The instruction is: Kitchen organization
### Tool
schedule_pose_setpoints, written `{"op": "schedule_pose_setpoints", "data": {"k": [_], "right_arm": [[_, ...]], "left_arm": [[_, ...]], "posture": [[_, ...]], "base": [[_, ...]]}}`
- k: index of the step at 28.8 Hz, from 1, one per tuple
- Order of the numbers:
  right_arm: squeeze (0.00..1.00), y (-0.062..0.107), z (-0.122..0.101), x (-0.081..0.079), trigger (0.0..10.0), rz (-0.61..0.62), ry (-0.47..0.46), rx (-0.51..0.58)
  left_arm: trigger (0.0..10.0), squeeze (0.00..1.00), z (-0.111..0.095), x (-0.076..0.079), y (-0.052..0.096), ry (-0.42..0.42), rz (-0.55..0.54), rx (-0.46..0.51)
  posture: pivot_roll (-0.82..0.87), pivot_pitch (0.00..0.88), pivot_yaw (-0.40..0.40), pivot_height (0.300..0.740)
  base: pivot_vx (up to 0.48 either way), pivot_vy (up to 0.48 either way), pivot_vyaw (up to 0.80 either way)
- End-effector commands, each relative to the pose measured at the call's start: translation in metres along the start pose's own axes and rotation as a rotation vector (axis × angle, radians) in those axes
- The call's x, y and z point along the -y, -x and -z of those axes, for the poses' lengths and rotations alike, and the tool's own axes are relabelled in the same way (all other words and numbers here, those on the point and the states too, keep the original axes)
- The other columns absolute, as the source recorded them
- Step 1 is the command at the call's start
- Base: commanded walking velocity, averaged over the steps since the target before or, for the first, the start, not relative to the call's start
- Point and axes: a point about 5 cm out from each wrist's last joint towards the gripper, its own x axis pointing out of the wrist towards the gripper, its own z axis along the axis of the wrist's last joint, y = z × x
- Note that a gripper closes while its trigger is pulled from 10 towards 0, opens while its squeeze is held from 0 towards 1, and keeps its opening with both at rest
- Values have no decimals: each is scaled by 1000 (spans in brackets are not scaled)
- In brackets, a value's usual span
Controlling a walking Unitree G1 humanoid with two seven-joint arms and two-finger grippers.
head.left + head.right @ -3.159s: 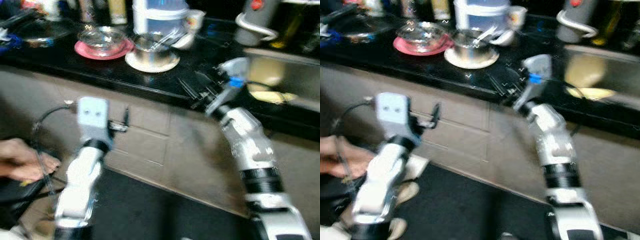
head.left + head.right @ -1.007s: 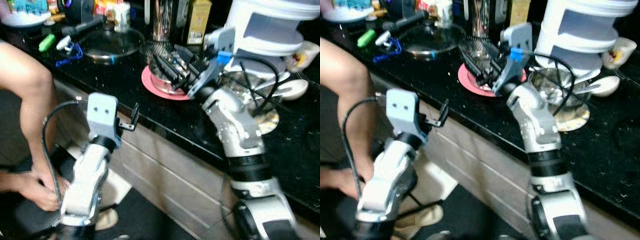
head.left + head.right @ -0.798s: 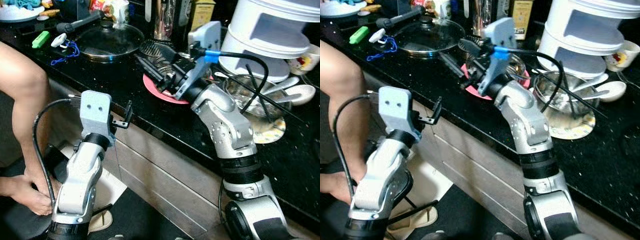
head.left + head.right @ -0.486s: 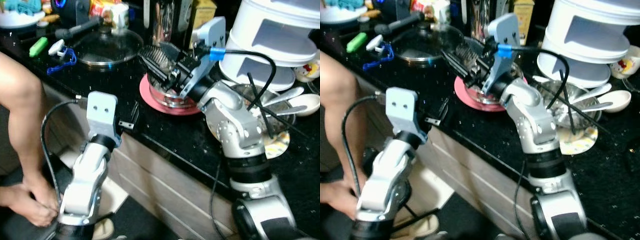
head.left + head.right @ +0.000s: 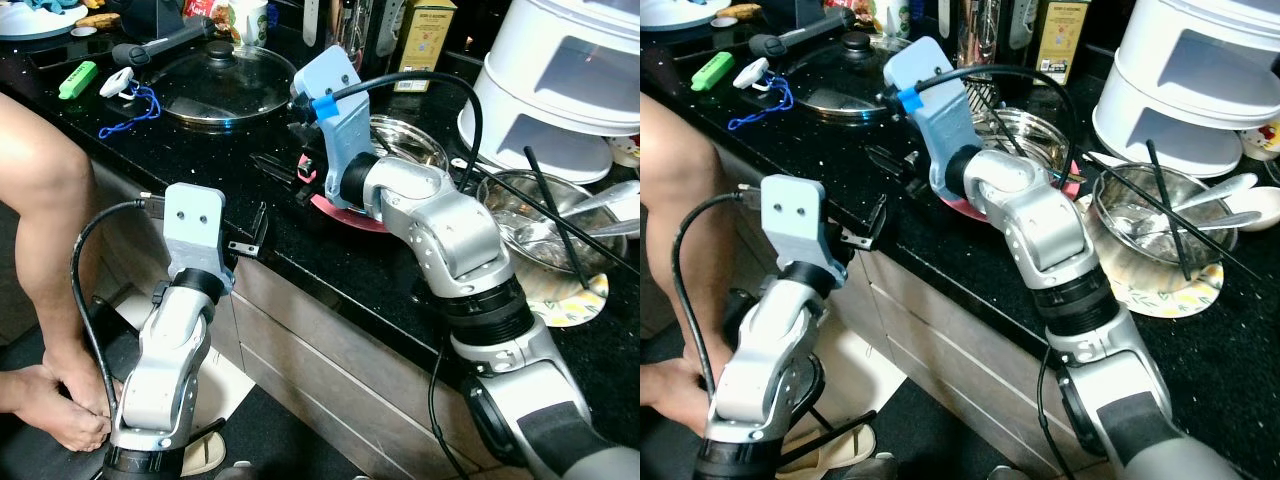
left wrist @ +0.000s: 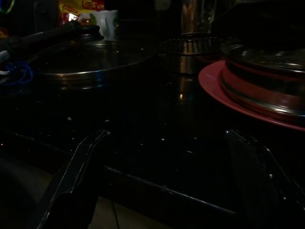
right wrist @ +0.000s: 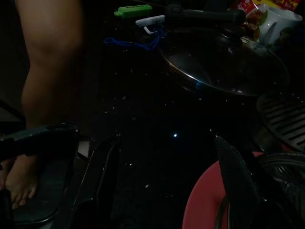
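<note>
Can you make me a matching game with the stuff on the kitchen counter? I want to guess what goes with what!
Things:
1. plate
2. pan lid
3. marker
4. chopsticks

Clues:
A. green
B. see-through glass with a black knob
C. pink, under a shiny bowl
D. black, leaning in a metal bowl

Pairs: 1-C, 2-B, 3-A, 4-D

Dark countertop [image 7: 157, 157] with a glass pan lid [image 7: 224, 67], pink plate [image 7: 202, 210], green marker [image 7: 133, 10], and a person's leg [image 7: 50, 62].

no legible text (labels too blurred)
</note>
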Motion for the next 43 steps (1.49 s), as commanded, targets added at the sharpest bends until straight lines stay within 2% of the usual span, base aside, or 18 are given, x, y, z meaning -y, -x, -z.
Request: {"op": "schedule_pose_setpoints", "data": {"k": [1,6,8,9,10,11,12,18,22,24,25,26,28,31,36,42,43], "right_arm": [[0,2,-5,0,10000,-2,-17,-7],[0,3,-12,8,10000,31,-108,-12],[0,3,-16,27,10000,134,-266,-18],[0,3,-16,27,10000,134,-266,-18],[0,4,-17,36,10000,183,-350,-15],[0,4,-17,36,10000,183,-350,-15],[0,5,-16,43,10000,227,-401,-20],[0,6,-14,47,10000,250,-420,-28],[0,4,-6,50,10000,286,-424,-89],[0,3,-2,52,10000,318,-408,-115],[0,2,1,56,10000,360,-361,-139],[0,2,1,56,10000,360,-361,-139],[0,2,6,63,10000,428,-297,-184],[0,1,12,71,10000,473,-316,-213],[0,4,10,77,10000,495,-357,-201],[0,5,16,81,10000,519,-327,-244],[0,5,19,81,8353,522,-318,-257]], "left_arm": [[10000,0,0,0,4,-1,4,-8],[10000,0,-3,1,9,-10,28,-4],[10000,0,-8,3,9,-17,58,9],[10000,0,-8,3,9,-17,58,9],[10000,0,-10,4,8,-21,67,15],[10000,0,-10,4,8,-21,67,15],[10000,0,-11,5,7,-24,74,20],[10000,0,-13,6,6,-25,80,25],[10000,0,-16,8,5,-29,86,35],[10000,0,-17,8,4,-31,86,39],[10000,0,-18,9,4,-32,85,43],[10000,0,-18,9,4,-32,85,43],[10000,0,-20,9,4,-32,85,45],[10000,0,-20,9,5,-30,84,44],[10000,0,-20,11,5,-24,87,42],[10000,0,-20,14,4,-18,90,45],[10000,0,-21,13,4,-18,89,46]], "posture": [[49,54,-81,740],[54,56,-83,740],[54,62,-83,740],[54,62,-83,740],[49,64,-82,740],[49,64,-82,740],[48,65,-82,740],[48,65,-82,740],[44,69,-87,740],[46,71,-90,740],[45,70,-92,740],[45,70,-92,740],[49,71,-98,740],[47,72,-100,740],[38,74,-101,740],[37,76,-105,740],[36,77,-106,740]], "base": [[0,0,0],[0,0,0],[0,0,0],[0,0,0],[0,0,0],[0,0,0],[0,0,0],[0,0,0],[0,0,0],[0,0,0],[0,0,0],[0,0,0],[0,0,0],[0,0,0],[0,0,0],[0,0,0],[0,0,0]]}}
